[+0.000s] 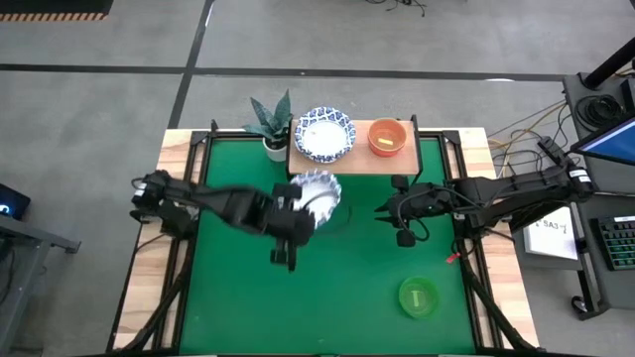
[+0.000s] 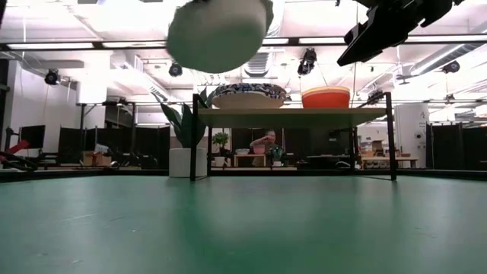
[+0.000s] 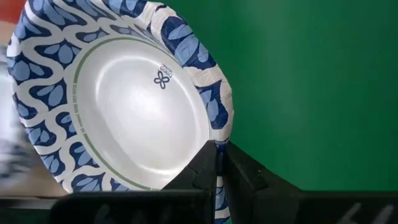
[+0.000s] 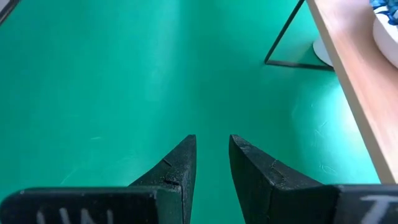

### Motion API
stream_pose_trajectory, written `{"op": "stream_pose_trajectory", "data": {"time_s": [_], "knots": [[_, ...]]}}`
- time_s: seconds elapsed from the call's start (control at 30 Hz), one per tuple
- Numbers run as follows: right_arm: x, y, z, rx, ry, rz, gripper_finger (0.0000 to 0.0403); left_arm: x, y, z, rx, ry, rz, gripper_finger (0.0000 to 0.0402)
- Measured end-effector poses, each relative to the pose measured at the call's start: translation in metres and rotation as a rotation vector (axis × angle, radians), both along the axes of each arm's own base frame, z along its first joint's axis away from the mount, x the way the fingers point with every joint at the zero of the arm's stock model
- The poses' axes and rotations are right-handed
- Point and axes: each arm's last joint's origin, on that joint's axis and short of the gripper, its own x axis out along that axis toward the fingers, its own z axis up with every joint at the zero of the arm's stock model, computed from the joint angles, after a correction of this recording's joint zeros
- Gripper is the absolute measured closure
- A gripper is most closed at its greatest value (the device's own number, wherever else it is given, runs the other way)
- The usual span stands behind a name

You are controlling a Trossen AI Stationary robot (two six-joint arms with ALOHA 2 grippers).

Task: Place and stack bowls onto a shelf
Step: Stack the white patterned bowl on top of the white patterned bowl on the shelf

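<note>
left tool [image 3: 216, 163] pinching patterned bowl [image 3: 118, 99] rim, shelf [image 1: 362, 159] bearing two bowls

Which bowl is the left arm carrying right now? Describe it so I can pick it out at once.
Start at the wooden shelf along the green mat's far edge. Just in front of its left end, the left gripper is shut on the rim of a blue-patterned white bowl held above the mat. Unlike its twin on the shelf, it hangs tilted.
</note>
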Motion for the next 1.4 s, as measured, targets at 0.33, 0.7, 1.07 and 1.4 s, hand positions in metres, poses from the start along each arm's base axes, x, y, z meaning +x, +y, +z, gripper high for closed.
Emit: {"op": "stream_pose_trajectory", "data": {"time_s": [0.33,0.7,1.07,1.4], "knots": [[-0.003,0.000,-0.004,0.000,0.004,0.000,0.0316,0.009,0.084,0.022,0.111,-0.019,0.033,0.0401],[-0.003,0.000,-0.004,-0.001,0.005,0.000,0.0316,0.023,0.138,0.018,0.229,-0.005,-0.014,0.0401],[-0.004,-0.001,-0.006,-0.011,0.012,0.002,0.0316,0.044,0.162,-0.012,0.270,0.106,-0.039,0.0399],[-0.004,-0.001,-0.006,-0.015,0.011,0.000,0.0316,0.056,0.174,-0.019,0.358,0.139,0.022,0.0344]]}}
